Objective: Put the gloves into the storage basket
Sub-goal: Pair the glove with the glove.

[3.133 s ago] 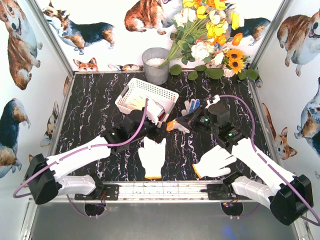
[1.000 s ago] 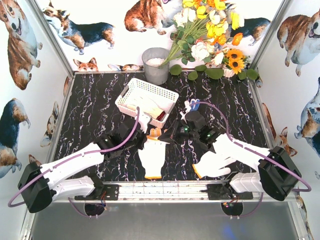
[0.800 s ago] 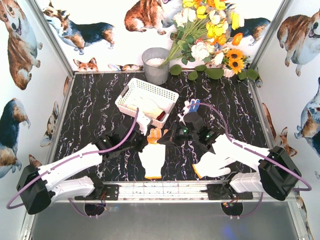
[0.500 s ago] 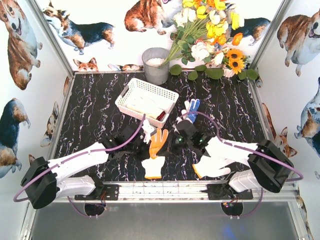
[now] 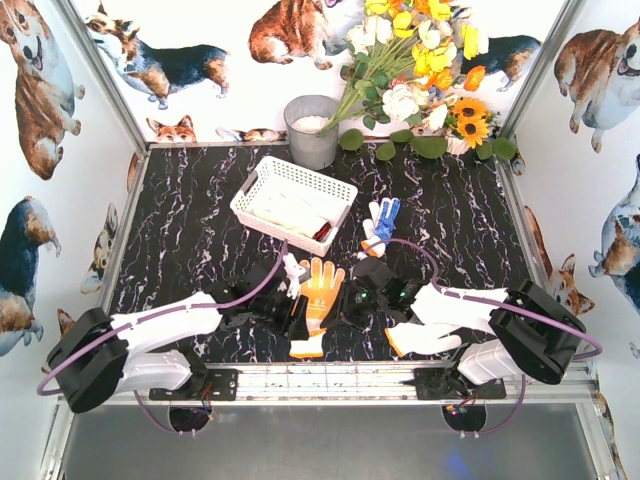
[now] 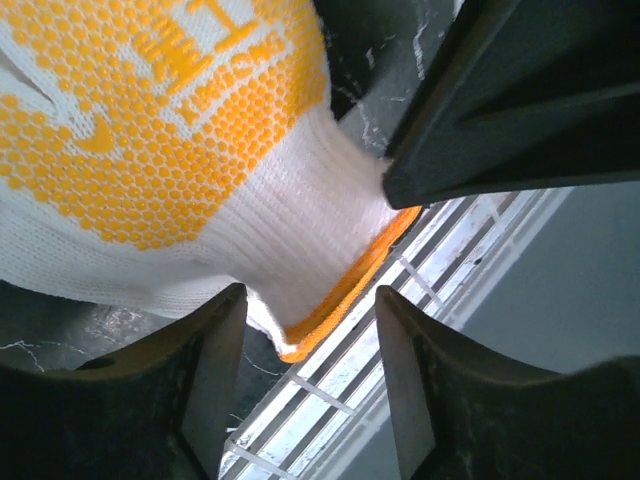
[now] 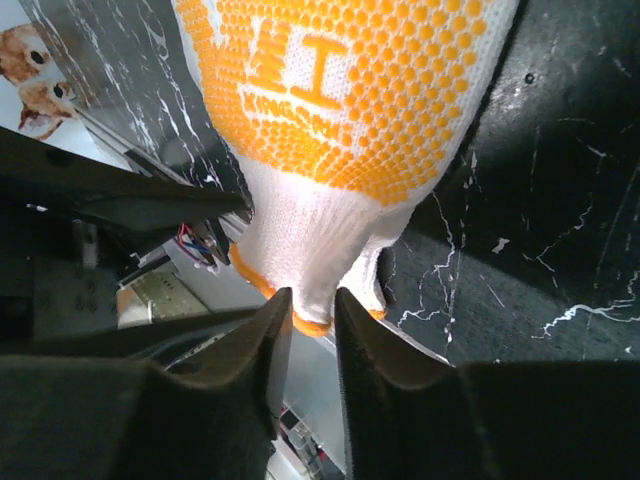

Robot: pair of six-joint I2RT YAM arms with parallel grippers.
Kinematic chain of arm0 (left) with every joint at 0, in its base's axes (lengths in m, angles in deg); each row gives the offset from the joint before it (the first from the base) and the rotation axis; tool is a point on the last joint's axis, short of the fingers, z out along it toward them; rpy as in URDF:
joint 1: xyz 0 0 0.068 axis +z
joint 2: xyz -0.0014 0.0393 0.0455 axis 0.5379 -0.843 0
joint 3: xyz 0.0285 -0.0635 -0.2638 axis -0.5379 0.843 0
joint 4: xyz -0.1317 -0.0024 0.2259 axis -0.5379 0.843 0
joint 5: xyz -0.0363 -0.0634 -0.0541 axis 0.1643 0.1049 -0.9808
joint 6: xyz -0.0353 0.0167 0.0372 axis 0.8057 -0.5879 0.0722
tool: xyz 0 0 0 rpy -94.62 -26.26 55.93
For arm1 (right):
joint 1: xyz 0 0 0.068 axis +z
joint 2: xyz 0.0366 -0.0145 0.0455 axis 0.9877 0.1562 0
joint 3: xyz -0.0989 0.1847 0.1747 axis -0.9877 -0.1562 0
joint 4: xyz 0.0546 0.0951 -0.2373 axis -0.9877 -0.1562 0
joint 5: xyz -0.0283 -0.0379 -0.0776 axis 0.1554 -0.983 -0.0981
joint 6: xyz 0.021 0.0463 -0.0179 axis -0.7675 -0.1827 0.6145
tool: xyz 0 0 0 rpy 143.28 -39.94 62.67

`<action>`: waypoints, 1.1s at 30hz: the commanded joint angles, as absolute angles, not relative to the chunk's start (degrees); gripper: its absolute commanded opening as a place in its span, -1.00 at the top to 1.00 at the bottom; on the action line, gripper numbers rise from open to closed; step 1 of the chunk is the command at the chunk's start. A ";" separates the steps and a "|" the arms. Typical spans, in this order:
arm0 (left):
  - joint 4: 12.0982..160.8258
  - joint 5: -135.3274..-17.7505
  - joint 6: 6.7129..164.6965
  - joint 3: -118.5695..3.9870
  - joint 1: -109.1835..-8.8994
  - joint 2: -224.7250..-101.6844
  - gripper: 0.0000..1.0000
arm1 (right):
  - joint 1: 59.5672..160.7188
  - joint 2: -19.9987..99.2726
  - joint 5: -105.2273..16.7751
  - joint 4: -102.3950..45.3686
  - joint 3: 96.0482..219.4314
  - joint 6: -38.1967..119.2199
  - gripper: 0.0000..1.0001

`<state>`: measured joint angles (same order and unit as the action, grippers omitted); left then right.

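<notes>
Vs half a sec ago: both arms are drawn back toward the near rail. The orange-dot glove [image 5: 320, 287], then hoisted and tilted betw the two grippers, now lies flat, dots up, atop the white glove [image 5: 306, 347] w/ orange cuff. ~3 s ago that white glove lay fully bare; now only its cuff end shows. Left gripper [image 6: 310, 300] was pinched shut a sec ago; now its fingers [image 6: 205, 390] stand clearly apart, knit cuff loose betw them. Right gripper [image 7: 312, 295] fingers [image 7: 262, 350] have parted to a narrow gap, orange hem just at the tips. Table [image 5: 190, 230]: black w/ white veins, marble look, glossy. Storage basket [image 5: 262, 182]: white plastic, rectangular, lattice sides, far-left of centre, well apart from both grippers, cream gloves [image 5: 285, 210] inside. Second white glove [image 5: 428, 340] lies flat at near right, partly under the right arm. Blue-palm glove [image 5: 381, 214] lies near the basket's right end. Orange-dot glove close up: white ribbed knit, rows of raised round orange dots plus printed letters on the palm, orange stitched hem.
</notes>
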<state>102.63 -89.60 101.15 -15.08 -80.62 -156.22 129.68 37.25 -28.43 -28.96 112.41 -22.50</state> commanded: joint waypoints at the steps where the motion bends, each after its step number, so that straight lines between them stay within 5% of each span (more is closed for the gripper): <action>1: 98.79 -86.76 104.07 -15.60 -80.66 -150.18 -0.14 | 129.80 34.25 -31.00 -27.98 113.77 -19.56 0.38; 5: 101.26 -81.32 103.52 -17.30 -79.35 -147.18 -0.58 | 129.52 28.10 -36.62 -37.62 115.56 -16.41 0.15; 7: 101.21 -79.44 103.31 -18.12 -76.76 -147.67 -0.63 | 129.05 25.63 -38.98 -40.24 115.68 -15.92 0.10; 17: 95.47 -77.45 106.87 -21.01 -61.13 -155.30 -0.59 | 120.64 25.10 -41.69 -33.50 112.65 -14.31 0.02; 33: 92.42 -89.44 106.56 -21.19 -56.79 -167.53 -0.34 | 118.55 43.84 -34.01 -25.69 117.00 -11.91 0.08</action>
<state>94.24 -86.65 106.46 -21.57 -57.40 -167.15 118.73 43.52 -34.09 -29.31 115.67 -13.58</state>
